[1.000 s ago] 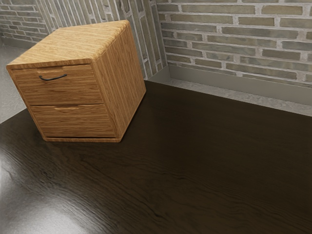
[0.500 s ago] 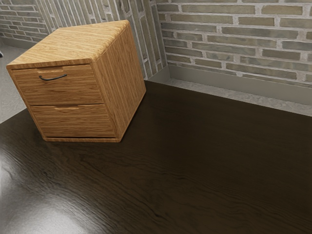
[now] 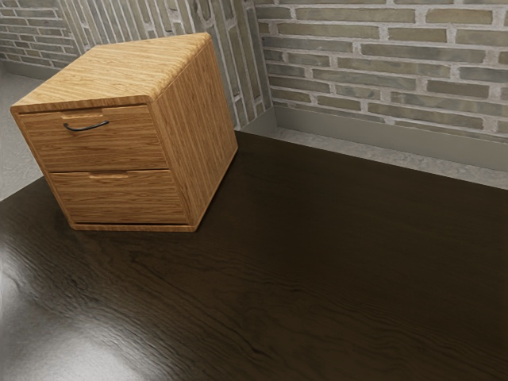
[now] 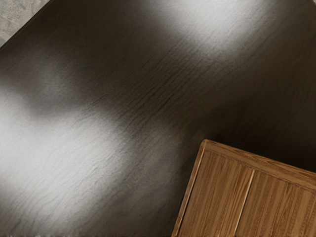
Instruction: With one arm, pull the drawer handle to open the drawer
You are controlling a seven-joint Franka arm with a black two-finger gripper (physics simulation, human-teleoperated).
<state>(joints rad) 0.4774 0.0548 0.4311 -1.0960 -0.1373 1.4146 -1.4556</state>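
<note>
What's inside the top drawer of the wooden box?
Its inside is hidden: the top drawer is shut flush with the wooden cabinet. You can see just its front and thin dark handle.

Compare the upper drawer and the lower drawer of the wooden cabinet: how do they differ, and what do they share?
The upper drawer carries a dark curved handle near its top edge; the lower drawer shows only a faint wood-coloured line there. The upper drawer sits right under the top of the cabinet; the lower drawer sits just above its base. Both have the same wood grain, and both are shut.
</note>
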